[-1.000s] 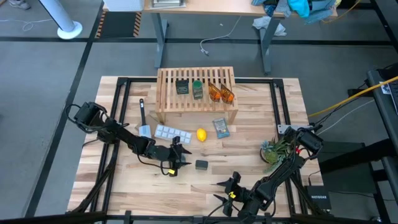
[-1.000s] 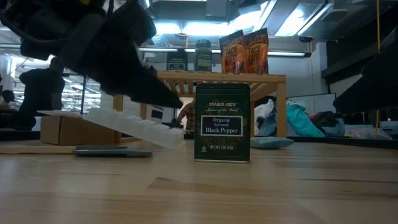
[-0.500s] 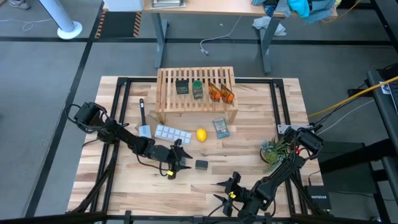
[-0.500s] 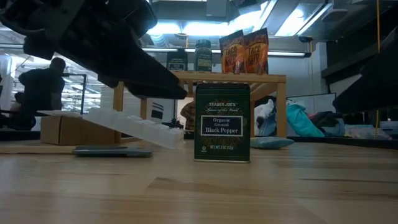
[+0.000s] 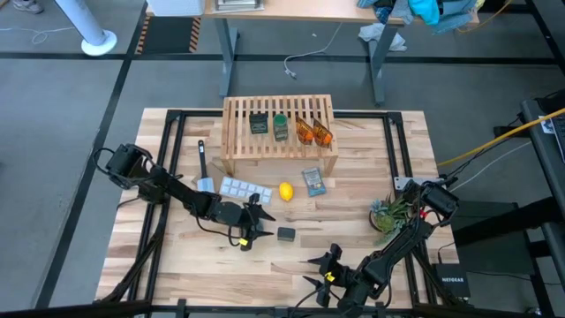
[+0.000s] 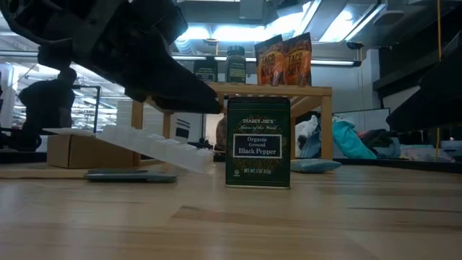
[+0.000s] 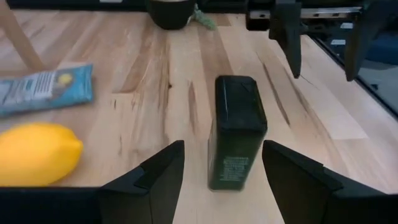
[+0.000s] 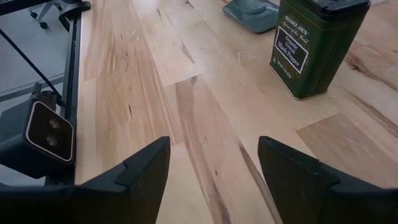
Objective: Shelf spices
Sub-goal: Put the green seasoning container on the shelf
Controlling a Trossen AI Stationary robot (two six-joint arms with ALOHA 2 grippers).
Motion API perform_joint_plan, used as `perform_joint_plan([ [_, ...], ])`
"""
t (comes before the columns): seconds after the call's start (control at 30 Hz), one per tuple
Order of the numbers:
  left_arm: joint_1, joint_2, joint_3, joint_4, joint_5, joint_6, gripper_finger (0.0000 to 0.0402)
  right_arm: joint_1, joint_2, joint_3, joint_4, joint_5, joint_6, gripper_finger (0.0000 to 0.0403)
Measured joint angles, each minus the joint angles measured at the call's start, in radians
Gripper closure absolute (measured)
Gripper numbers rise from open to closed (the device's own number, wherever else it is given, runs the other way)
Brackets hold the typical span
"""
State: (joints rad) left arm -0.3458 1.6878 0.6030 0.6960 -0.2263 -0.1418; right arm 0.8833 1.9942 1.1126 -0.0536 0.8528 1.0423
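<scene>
The light wooden shelf stands at the table's far side. On it are a dark square box, a green-lidded jar and two orange packets. A second dark box, a black pepper tin, stands upright on its base on the bare tabletop. My left gripper is open just left of the tin. In the left wrist view the tin stands just ahead of the gap between the fingers, untouched. My right gripper waits open near the table's near edge, facing the tin.
A yellow lemon, a blue-grey flat packet and a white segmented tray lie between the shelf and the tin. A potted plant stands toward the right edge. A grey pad lies beyond the tin in the right wrist view.
My left gripper has barely moved and is still open just left of the black pepper tin. In the low view its fingertip now reaches the tin's upper left corner. The tin has stayed where it was.
</scene>
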Motion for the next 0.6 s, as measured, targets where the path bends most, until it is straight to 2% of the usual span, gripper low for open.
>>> perform_joint_plan([
  [0.23, 0.027, 0.0, 0.032, -0.003, 0.067, 0.038, 0.0192, 0.0, 0.0, 0.0, 0.0, 0.0, 0.0, 0.0152],
  [0.4, 0.025, 0.004, 0.032, -0.012, 0.072, 0.036, 0.0192, 0.0, 0.0, 0.0, 0.0, 0.0, 0.0, 0.0152],
  [0.6, 0.025, 0.071, 0.033, 0.005, 0.075, 0.037, 0.0192, 0.0, 0.0, 0.0, 0.0, 0.0, 0.0, 0.0152],
])
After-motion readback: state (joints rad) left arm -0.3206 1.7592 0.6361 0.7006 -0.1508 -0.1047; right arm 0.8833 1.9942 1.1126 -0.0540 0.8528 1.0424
